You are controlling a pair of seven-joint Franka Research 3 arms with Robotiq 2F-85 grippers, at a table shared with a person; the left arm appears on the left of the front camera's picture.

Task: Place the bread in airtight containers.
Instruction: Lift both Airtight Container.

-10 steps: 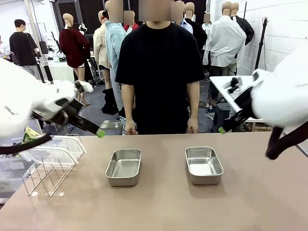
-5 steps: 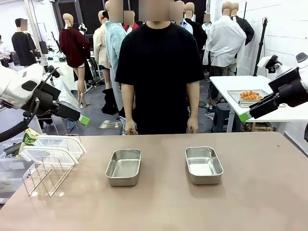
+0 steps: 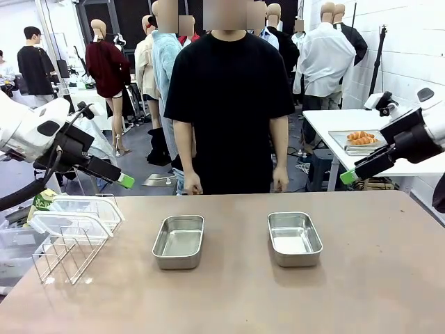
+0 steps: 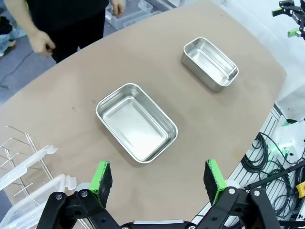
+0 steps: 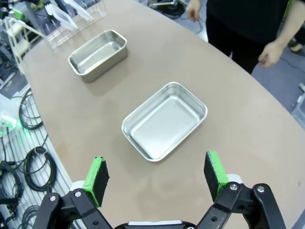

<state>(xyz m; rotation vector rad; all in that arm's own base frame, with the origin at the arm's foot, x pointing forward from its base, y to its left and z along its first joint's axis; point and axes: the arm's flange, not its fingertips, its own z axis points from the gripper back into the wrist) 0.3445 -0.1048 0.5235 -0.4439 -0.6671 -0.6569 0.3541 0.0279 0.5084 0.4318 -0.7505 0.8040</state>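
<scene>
**While both arms hover at the ends of the table, the bread lies off to the right**

Though the table is the work surface, no bread lies on it; a person stands at its far edge. White side table stands beyond the right far corner, apart from the worktop; wire rack at the left end holds the translucent lids.

Left container and right container sit side by side mid-table, apart, both uncovered and empty; long axes run from the robot's side toward the person.

Tray on the side table carries the bread: golden croissants lying roughly crosswise in the front view; count too small to tell.

Right gripper shows just below the tray in the front view; depth between them cannot be told; its fingers point down toward the worktop, so the bread lies behind the jaws, not ahead; jaws spread wide, nothing in them. Left gripper hangs above the rack end; jaws likewise spread and bare; the whole table lies between it and the tray.

Judgement: right arm is much the nearer; it would need to swing outward and turn before any pick.
</scene>
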